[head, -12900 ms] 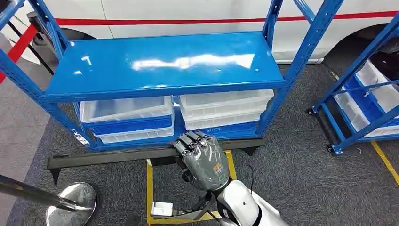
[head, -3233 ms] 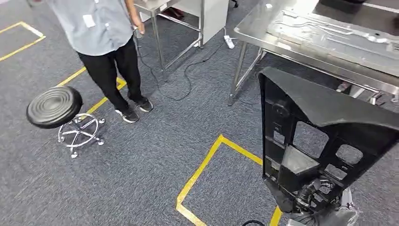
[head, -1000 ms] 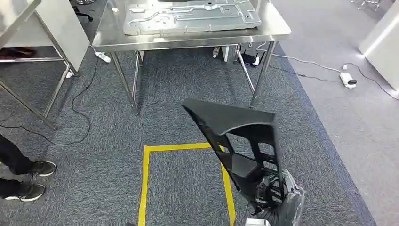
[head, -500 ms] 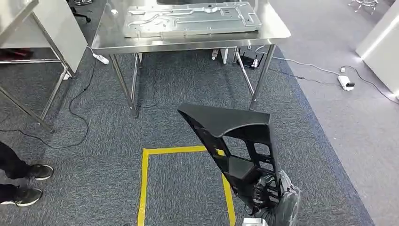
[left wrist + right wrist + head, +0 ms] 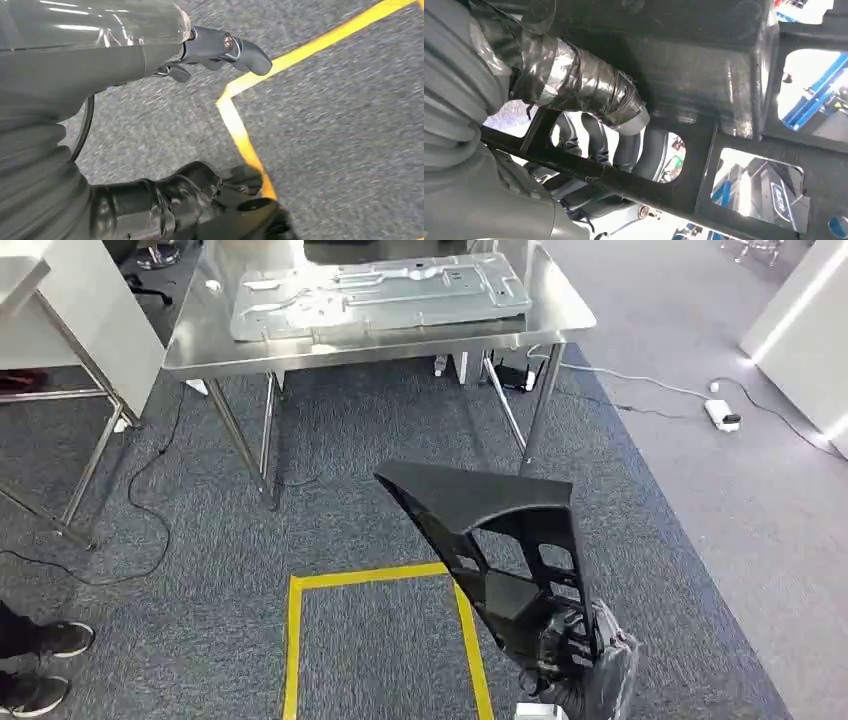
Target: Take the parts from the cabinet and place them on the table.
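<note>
The whole view has slid a bit since half a second ago, so the steel table [image 5: 380, 335] is seen lower in frame and closer. The black plastic part [image 5: 500, 540] is gripped at its lower end by the right hand [image 5: 580, 665], rising up and left from it. The left hand [image 5: 220, 50] is seen hanging over carpet by the yellow tape [image 5: 245, 145], fingers apart, nothing held.

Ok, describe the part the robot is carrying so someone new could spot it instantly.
Start at the shiny steel table at the top of the head view, then drop to the yellow floor tape on the grey carpet. Just right of it, the right hand grips a black plastic wedge-shaped panel, held upright; rectangular cut-outs set it apart from the flat grey metal sheet on the table.
</note>
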You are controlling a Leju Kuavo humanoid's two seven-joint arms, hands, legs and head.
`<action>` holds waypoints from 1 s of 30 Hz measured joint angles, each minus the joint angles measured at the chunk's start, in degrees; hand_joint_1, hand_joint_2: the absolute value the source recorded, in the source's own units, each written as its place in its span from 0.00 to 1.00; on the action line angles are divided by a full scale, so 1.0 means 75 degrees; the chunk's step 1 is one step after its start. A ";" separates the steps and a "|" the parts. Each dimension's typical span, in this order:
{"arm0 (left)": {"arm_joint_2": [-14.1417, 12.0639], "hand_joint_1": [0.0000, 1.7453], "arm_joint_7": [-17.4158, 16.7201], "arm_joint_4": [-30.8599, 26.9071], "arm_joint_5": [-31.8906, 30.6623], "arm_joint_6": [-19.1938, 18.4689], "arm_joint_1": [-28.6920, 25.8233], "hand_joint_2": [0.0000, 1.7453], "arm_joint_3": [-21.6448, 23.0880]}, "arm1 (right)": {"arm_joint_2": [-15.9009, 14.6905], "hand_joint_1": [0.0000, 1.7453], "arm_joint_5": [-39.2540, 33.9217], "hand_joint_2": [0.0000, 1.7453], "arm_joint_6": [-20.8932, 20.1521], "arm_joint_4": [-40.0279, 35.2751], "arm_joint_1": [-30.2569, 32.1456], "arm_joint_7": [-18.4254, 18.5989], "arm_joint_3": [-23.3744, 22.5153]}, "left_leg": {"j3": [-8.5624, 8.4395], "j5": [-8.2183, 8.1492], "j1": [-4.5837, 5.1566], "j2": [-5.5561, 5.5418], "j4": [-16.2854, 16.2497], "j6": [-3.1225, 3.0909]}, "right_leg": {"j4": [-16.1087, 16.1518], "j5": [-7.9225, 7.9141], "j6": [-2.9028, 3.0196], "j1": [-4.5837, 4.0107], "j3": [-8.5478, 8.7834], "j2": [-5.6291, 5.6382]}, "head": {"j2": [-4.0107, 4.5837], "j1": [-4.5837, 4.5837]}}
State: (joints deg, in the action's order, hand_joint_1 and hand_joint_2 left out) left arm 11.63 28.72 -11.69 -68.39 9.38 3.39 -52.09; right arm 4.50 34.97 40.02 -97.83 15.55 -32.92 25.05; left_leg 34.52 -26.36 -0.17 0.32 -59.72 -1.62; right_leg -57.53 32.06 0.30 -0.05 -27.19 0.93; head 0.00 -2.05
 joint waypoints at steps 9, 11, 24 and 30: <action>-0.0009 0.00 0.0029 0.0000 -0.0032 -0.0006 0.0014 1.00 0.0017 | -0.0006 1.00 -0.0026 1.00 0.0003 -0.0015 -0.0103 -0.0087 0.0012 | -0.0590 -0.0338 -0.0101 -0.0025 0.0296 -0.0183 | -0.2345 0.0786 -0.0343 0.0130 -0.1494 -0.0079 | 0.0000 -0.0073; -0.0009 0.00 0.0032 0.0000 -0.0067 -0.0012 -0.0023 1.00 0.0017 | -0.0018 1.00 -0.0006 1.00 0.0003 -0.0015 -0.0148 -0.0096 0.0012 | -0.0846 -0.0516 -0.0130 -0.0034 0.0296 -0.0113 | -0.1787 0.0306 -0.0368 0.0169 -0.1536 -0.0091 | 0.0000 -0.0070; -0.0003 0.00 0.0035 0.0000 -0.0163 -0.0026 0.0072 1.00 0.0035 | -0.0070 1.00 0.0154 1.00 0.0000 -0.0029 -0.0561 -0.0148 0.0152 | 0.0280 -0.1631 -0.0153 -0.0019 -0.2014 0.0265 | -0.0188 -0.0548 0.0251 0.0018 -0.0687 -0.0098 | 0.0000 -0.0038; -0.0064 0.00 0.0003 0.0000 -0.0242 -0.0029 0.0034 1.00 0.0038 | -0.0076 1.00 0.0274 1.00 -0.0003 -0.0038 -0.0706 -0.0187 0.0204 | 0.0252 -0.0094 0.0062 -0.0073 -0.0160 -0.0132 | -0.0202 -0.0093 0.0180 -0.0095 -0.0153 0.0022 | 0.0000 -0.0082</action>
State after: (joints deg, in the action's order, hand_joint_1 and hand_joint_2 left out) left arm 11.15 28.74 -11.69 -70.20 9.16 3.64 -51.80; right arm 3.93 37.02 40.00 -98.11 10.25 -34.32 26.58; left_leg 36.41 -27.07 0.29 -0.23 -60.92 -2.61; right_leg -59.04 31.36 1.65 -0.76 -28.33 1.10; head 0.00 -2.67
